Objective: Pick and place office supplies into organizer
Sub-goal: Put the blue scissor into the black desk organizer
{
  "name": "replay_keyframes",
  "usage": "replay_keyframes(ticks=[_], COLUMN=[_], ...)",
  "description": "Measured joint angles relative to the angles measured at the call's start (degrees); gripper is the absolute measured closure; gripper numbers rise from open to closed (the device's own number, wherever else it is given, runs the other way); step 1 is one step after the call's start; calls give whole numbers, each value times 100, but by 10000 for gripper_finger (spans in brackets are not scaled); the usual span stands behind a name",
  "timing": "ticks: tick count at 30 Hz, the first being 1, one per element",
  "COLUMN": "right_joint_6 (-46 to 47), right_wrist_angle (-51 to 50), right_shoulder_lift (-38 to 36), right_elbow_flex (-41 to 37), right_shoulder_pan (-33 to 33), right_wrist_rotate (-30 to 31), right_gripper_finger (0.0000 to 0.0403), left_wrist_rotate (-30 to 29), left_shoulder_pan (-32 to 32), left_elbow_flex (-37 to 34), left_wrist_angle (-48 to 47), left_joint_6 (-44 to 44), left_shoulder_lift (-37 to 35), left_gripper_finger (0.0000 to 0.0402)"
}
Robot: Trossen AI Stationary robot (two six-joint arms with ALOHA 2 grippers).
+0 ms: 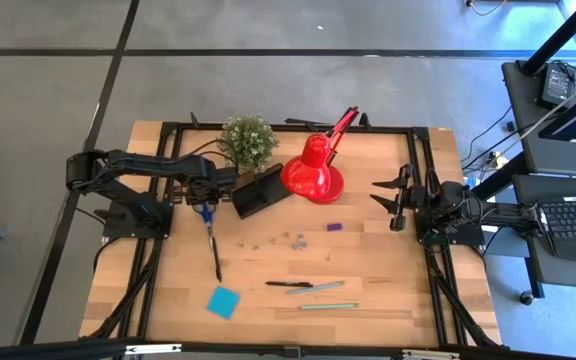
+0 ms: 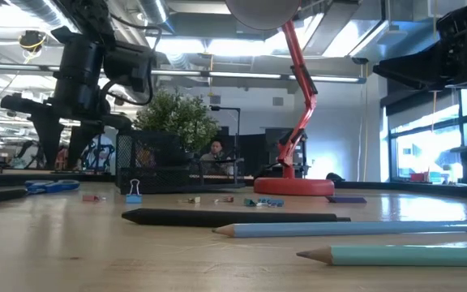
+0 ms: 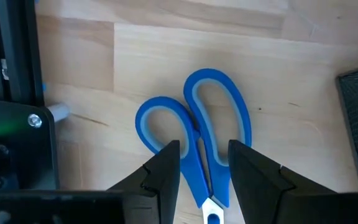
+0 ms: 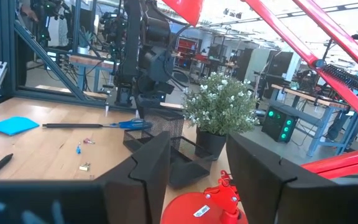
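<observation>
Blue-handled scissors lie flat on the wooden table, just left of the black organizer. My left gripper hangs over them, pointing down and open, one finger on either side of the handles near the pivot, clear of them. A dark pen, two light pencils and a blue sticky-note pad lie near the front edge. A purple piece and small clips lie mid-table. My right gripper waits open at the right side, held level above the table.
A red desk lamp stands right of the organizer and a potted plant behind it. Black frame rails run along the table's sides. A thin black pen lies just in front of the scissors.
</observation>
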Motion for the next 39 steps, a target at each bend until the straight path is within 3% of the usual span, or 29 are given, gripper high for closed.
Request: replay_keyframes(ticks=[8, 17, 25, 32, 39], right_joint_6=[-2, -2, 11, 13, -7], right_wrist_angle=[0, -27, -48, -158, -151], right_shoulder_lift=[0, -1, -1, 1, -1], right_elbow_flex=[0, 0, 0, 0, 0], right_shoulder_pan=[-2, 0, 0, 0, 0], right_wrist_rotate=[0, 0, 0, 0, 0], right_gripper_finger=[241, 241, 241, 241, 241], left_wrist_rotate=[-372, -710, -308, 33, -39], left_shoulder_pan=[-15, -69, -103, -281, -367], left_elbow_flex=[-2, -44, -68, -744, -890], left_wrist_angle=[20, -49, 153, 997, 1468], left_joint_6=[216, 142, -193, -610, -723], left_shoulder_lift=[-28, -656, -545, -573, -568], left_gripper_finger=[272, 272, 272, 272, 272])
